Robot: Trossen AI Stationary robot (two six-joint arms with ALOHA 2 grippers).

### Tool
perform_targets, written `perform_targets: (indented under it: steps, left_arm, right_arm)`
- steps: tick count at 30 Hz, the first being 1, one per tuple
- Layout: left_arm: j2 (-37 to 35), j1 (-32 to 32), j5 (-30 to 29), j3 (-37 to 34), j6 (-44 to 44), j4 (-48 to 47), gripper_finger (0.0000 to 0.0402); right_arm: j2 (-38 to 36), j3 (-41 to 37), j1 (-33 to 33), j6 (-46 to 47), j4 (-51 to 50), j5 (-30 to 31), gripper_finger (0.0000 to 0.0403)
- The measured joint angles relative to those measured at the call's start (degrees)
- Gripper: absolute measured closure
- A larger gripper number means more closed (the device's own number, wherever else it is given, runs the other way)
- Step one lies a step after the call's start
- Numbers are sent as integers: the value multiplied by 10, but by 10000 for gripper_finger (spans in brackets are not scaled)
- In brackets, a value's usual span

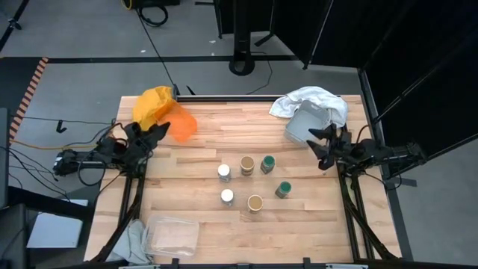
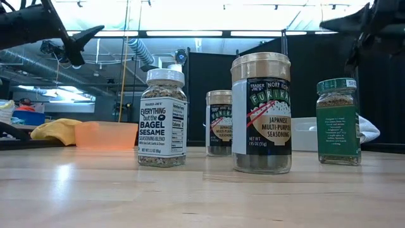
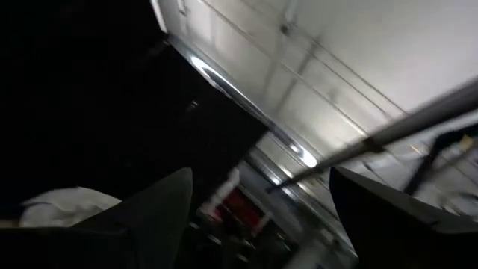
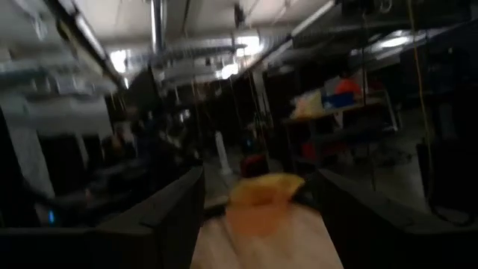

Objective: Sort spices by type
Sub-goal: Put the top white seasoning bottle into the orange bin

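Six small spice jars stand upright on their bases at the middle of the wooden table. Two have white lids (image 1: 224, 172) (image 1: 227, 196), two tan lids (image 1: 247, 165) (image 1: 255, 202), and two green lids (image 1: 267, 164) (image 1: 283, 189). The low view shows a white-lidded bagel seasoning jar (image 2: 162, 117), two tan-lidded furikake jars (image 2: 261, 114) (image 2: 219, 123) and a green-lidded jar (image 2: 338, 120). My left gripper (image 1: 158, 136) hovers open at the table's left edge, well clear of the jars and tipped upward. My right gripper (image 1: 317, 147) hovers open at the right edge, with nothing between its fingers.
An orange tray (image 1: 179, 123) and a yellow cloth (image 1: 153, 104) lie at the far left. A grey tray (image 1: 306, 125) against a white cloth (image 1: 310, 99) sits at the far right. A clear tray (image 1: 173, 235) lies near the front left corner. Bare wood surrounds the jars.
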Motion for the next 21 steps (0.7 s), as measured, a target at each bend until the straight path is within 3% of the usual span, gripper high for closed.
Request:
perform_targets:
  steps: [6,10,16,18,21]
  left_arm:
    - [1,0,-56,4,-12,28,80]
    - [27,0,-22,45,-18,32,80]
    - [142,0,18,162,3,22,80]
    - [192,0,43,220,19,-28,80]
    - [279,0,73,318,41,-187,80]
  right_arm:
    - [0,0,0,27,120,-2,142]
    - [0,0,0,88,185,-2,142]
    - [0,0,0,118,244,-2,142]
    - [0,0,0,135,248,-2,142]
    - [0,0,0,144,247,-2,142]
